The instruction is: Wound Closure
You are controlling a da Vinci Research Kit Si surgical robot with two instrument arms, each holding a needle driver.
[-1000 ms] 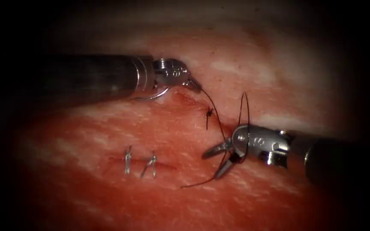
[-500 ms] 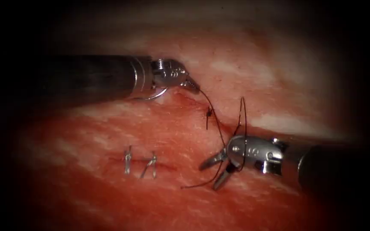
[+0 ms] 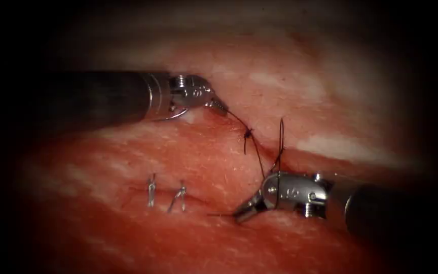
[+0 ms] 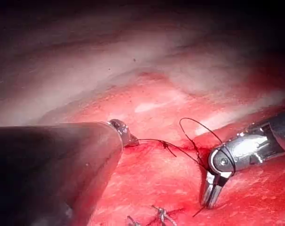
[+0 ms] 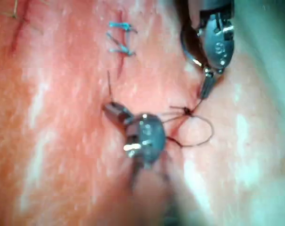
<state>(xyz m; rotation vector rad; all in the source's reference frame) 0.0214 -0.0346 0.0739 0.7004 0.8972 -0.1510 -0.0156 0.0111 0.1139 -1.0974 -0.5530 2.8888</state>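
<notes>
Left tool: shiny steel jaws clenched on dark thin thread near upper end of cut; curved steel needle arcs under its wrist, held point along curve cannot tell, out of tissue. Thread runs taut to small dark knot, then loops round right tool. Right tool jaws clamped on thread's free tail, low against moist, glistening red tissue. Two tied thread stitches lie left.

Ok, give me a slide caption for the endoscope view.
Left tool and right tool each grip thread either side of a knot on the tissue.
</notes>
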